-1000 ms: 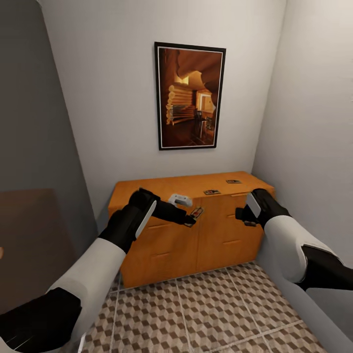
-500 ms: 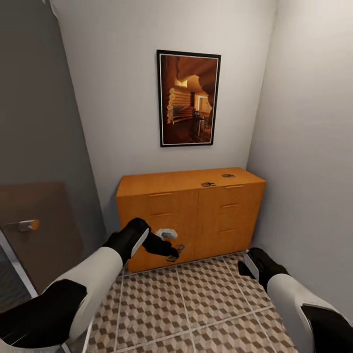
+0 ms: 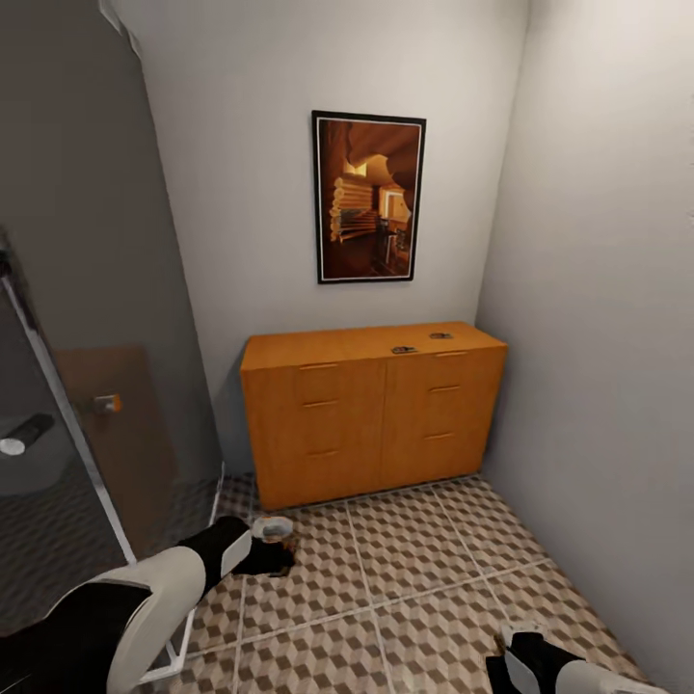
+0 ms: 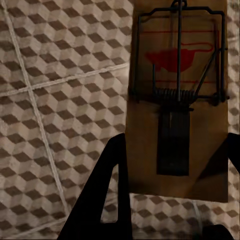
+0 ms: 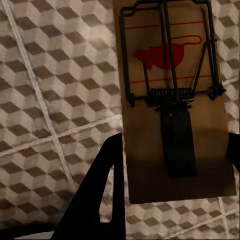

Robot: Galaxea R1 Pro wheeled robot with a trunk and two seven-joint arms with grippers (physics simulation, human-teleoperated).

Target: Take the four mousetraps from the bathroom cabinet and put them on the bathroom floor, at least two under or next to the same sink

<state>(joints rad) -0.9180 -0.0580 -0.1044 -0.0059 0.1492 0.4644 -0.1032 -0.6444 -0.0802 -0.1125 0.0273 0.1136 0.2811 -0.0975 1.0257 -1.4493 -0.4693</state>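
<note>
The orange-brown cabinet (image 3: 371, 414) stands against the far wall. Two mousetraps (image 3: 404, 349) (image 3: 440, 336) lie on its top, toward the right. My left gripper (image 3: 275, 557) hangs low over the bathroom floor (image 3: 414, 569). In the left wrist view this gripper (image 4: 175, 145) is shut on a tan mousetrap (image 4: 177, 100) with a red spot, above the cube-pattern tiles. My right gripper (image 3: 503, 665) sits at the picture's lower edge. In the right wrist view it (image 5: 175, 145) is shut on another mousetrap (image 5: 172, 90) over the tiles. The sink is out of view.
A framed picture (image 3: 368, 198) hangs above the cabinet. A glass door with an orange-tipped handle (image 3: 106, 403) stands at the left. A grey wall (image 3: 598, 337) closes the right side. Tiled floor stretches between me and the cabinet.
The camera has backed away from the cabinet, which now looks smaller. Both arms have dropped from cabinet height to near the floor, each still holding its mousetrap.
</note>
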